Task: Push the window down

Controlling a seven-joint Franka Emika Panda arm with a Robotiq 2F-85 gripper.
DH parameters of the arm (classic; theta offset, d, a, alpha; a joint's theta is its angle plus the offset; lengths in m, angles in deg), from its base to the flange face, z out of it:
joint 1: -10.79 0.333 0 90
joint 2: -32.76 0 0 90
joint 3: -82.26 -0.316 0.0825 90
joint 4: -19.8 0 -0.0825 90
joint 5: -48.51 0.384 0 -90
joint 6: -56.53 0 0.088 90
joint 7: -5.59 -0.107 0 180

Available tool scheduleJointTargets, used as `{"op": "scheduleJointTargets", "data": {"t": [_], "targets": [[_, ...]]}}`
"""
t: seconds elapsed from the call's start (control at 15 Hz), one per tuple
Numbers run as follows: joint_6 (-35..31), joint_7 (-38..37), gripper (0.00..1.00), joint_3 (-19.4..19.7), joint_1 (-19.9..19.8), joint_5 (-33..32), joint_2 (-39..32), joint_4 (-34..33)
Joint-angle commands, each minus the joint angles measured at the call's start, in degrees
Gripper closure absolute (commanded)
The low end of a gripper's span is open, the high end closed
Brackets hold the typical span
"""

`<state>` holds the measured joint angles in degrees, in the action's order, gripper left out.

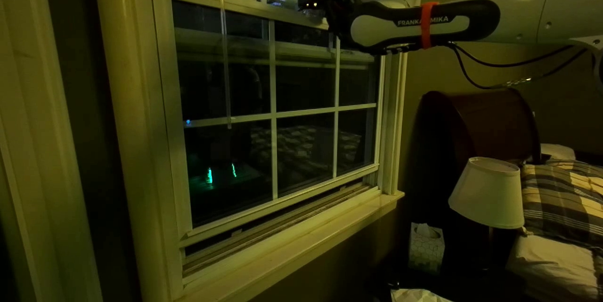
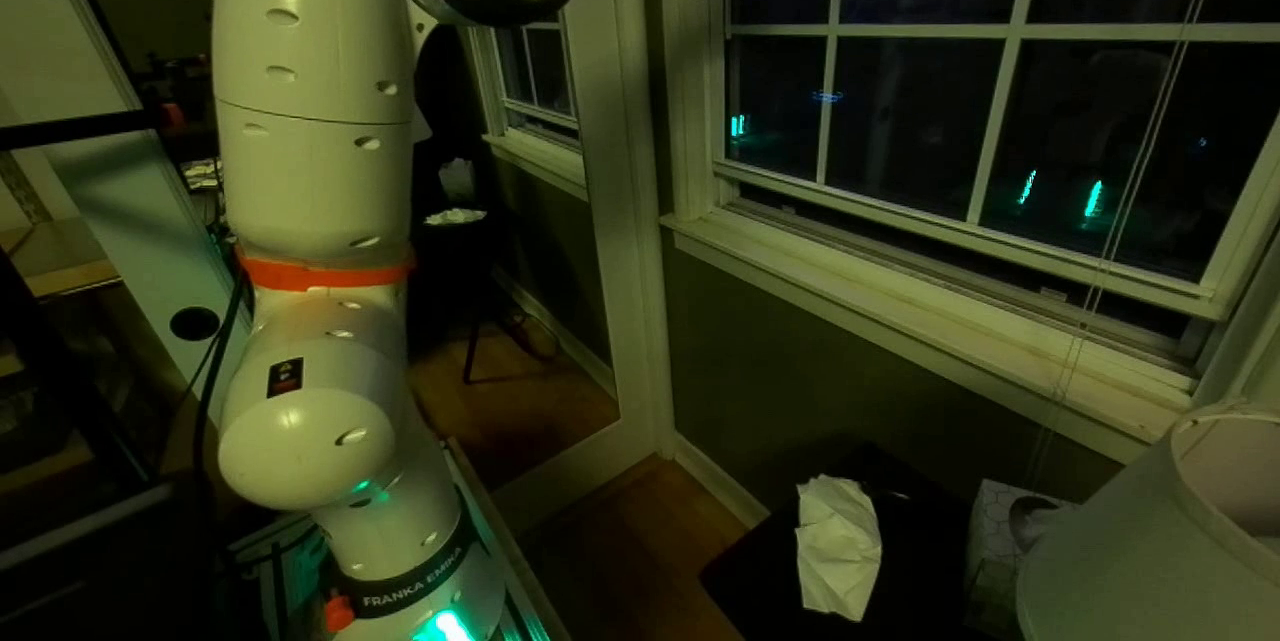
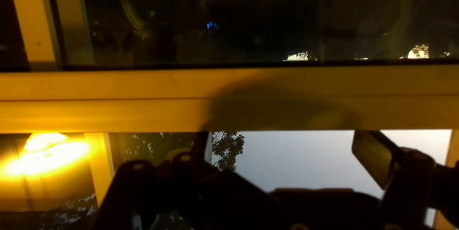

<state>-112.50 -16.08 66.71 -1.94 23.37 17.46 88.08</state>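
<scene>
The window (image 1: 273,114) is a cream sash window with thin bars and dark panes. It also shows in an exterior view (image 2: 1010,33). The bottom rail of its lower sash (image 1: 301,200) stands a little above the sill, with a narrow dark gap below. My gripper (image 1: 308,0) is at the top rail of the lower sash, in front of the upper panes. In the wrist view the gripper (image 3: 287,147) has its fingers wide apart with nothing between them. Its fingertips end at the edge of the top rail (image 3: 107,86); I cannot tell whether they touch it.
A clear blind wand (image 1: 225,57) and thin cords (image 2: 1130,181) hang before the panes. The sill (image 1: 301,250) juts out below. A lamp (image 1: 490,193), a tissue box (image 1: 426,248), a headboard (image 1: 480,123) and a plaid bed (image 1: 560,189) stand beside the window.
</scene>
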Motion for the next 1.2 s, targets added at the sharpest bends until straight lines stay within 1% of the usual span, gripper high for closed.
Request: {"op": "scheduleJointTargets", "data": {"t": [0.0,0.33,0.67,0.87,0.93,1.0,1.13], "targets": [[0.9,1.2,0.0,-2.2,-2.2,4.1,2.9,10.8],[-2.7,0.4,0.0,-1.9,-3.1,4.4,4.4,17.8],[-9.8,-0.8,0.0,-1.4,-3.8,3.8,5.4,22.6],[-14.3,-1.0,0.0,-1.0,-4.0,3.3,5.2,24.3],[-16.1,6.2,0.0,4.0,1.3,11.6,5.5,25.5],[-17.4,0.4,0.0,-0.1,-3.1,5.3,5.2,25.8],[-19.9,1.7,0.0,1.2,-2.1,6.4,5.2,26.8]]}}
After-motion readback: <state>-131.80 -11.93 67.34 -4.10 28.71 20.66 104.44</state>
